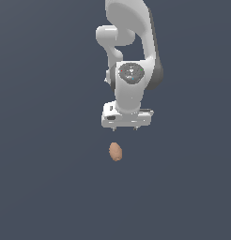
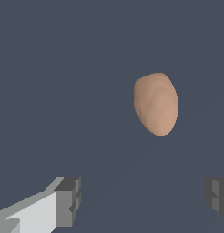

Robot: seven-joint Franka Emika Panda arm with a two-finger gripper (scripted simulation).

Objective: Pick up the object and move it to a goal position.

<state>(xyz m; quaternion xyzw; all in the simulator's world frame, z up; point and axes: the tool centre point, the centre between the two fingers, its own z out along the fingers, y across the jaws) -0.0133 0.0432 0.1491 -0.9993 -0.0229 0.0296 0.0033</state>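
The object [image 1: 116,152] is a small tan, egg-shaped lump lying on the dark grey floor. It also shows in the wrist view [image 2: 156,104]. My white gripper [image 1: 125,129] hangs just above and behind it in the exterior view, a little toward that view's right. The jaws are wide open and empty. In the wrist view the two grey fingertips [image 2: 68,201] stand far apart, and the object lies beyond the gap between them, nearer the other fingertip [image 2: 217,196]. Nothing touches the object.
A uniform dark grey floor [image 1: 42,187] fills both views. The white arm [image 1: 131,47] rises behind the gripper in the exterior view. No goal marker shows.
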